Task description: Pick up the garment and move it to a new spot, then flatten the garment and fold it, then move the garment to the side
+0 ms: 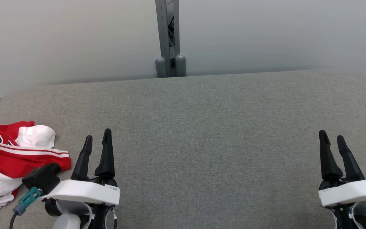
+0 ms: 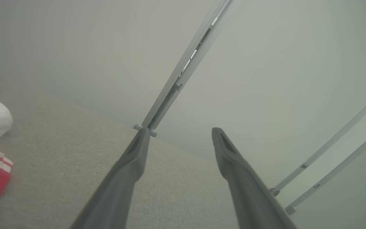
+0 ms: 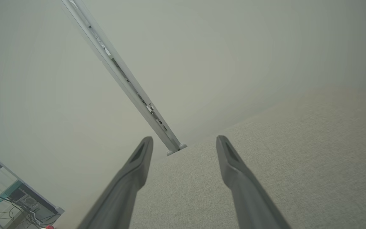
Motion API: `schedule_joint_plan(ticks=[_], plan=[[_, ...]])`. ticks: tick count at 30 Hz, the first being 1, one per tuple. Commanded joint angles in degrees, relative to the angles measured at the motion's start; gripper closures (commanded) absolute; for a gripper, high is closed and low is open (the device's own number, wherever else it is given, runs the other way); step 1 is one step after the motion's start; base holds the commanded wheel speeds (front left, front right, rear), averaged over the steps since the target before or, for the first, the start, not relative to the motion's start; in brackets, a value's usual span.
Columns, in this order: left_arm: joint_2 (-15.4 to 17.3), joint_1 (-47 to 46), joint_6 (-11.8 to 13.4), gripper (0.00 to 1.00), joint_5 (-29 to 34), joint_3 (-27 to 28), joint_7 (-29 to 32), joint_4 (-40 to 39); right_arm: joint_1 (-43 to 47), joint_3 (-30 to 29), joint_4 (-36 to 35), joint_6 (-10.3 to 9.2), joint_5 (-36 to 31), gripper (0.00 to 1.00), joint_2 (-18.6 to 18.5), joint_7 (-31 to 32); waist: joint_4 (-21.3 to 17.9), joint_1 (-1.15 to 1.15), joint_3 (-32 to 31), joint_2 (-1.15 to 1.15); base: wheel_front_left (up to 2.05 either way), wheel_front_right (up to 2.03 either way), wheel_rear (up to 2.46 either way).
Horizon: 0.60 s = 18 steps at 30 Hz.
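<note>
The left gripper point(image 1: 98, 134), fingers point(image 1: 106, 156) spread and empty, is placed just right of the garment point(image 1: 5, 159) at lower left, nearer than the equally open right gripper point(image 1: 331, 135).

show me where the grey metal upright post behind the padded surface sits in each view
Head view: the grey metal upright post stands vertical at top centre.
Left wrist view: the post slants from the top, right of centre, down to mid-frame.
Right wrist view: the post slants from the top left down to mid-frame.
Shared landmark: its rounded feet meet the far edge of the grey woven fabric surface.
</note>
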Motion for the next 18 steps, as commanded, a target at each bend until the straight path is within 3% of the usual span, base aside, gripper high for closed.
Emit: schedule_joint_plan(ticks=[1, 18], plan=[[0.28, -0.27, 0.34, 0.00, 1.31, 0.20, -0.41, -1.04, -0.64, 0.27, -1.01, 0.09, -1.18, 0.00, -0.54, -0.65, -0.02, 0.00, 0.03, 0.00, 0.00, 0.00, 0.00], [0.35, 0.67, 1.86, 0.00, 12.26, 0.25, -2.37, -3.96, -0.90, 3.18, -3.17, 0.11, -12.71, 0.00, -0.70, -4.00, -0.20, 0.00, 0.56, 0.00, 0.00, 0.00, 0.00]])
